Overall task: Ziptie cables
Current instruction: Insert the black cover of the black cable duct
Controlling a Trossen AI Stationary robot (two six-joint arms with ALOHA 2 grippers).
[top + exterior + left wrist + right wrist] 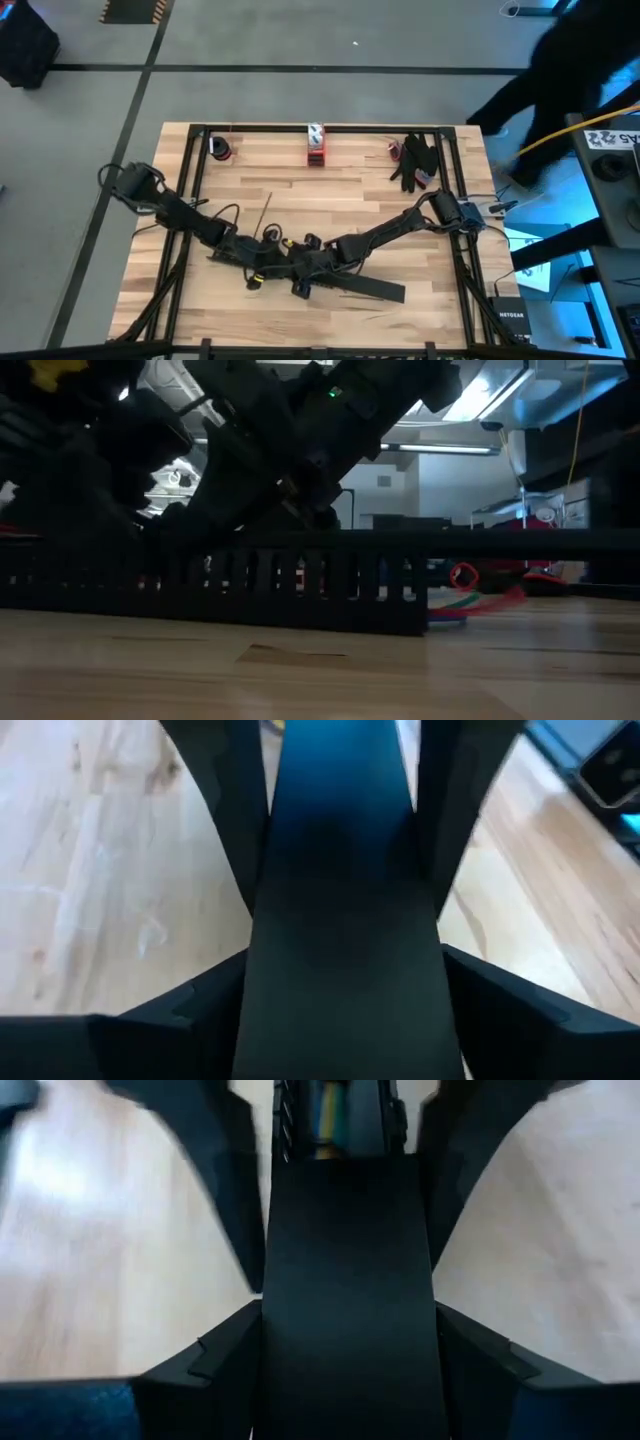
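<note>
Straddling a flat black bar [345,920] with the left gripper [262,262], fingers [225,810] standing on either side of it, jaws wide, though whether pressing on the bar or merely flanking it cannot be told; straddling the same slotted bar [348,1280] from the opposite end with the right gripper [312,262], jaws likewise wide about it, grip uncertain; meeting low at the front middle of the wooden surface [340,195], both arms angling in from the sides.

Lying partly inside the bar's open channel, just ahead of the right jaws, the cables [328,1110], showing blurred yellow-green and blue strands between the slotted walls; spilling out past the bar's end in the low view as a loose coloured bunch [470,600], red, green and purple, resting on the surface.

Resting long and dark across the front of the surface, the slotted bar [300,585], its row of upright teeth facing the low camera.

Sitting well apart at the far edge, a small red and white item [316,145], a black glove-like heap [415,160] and a small red coil [220,150].
</note>
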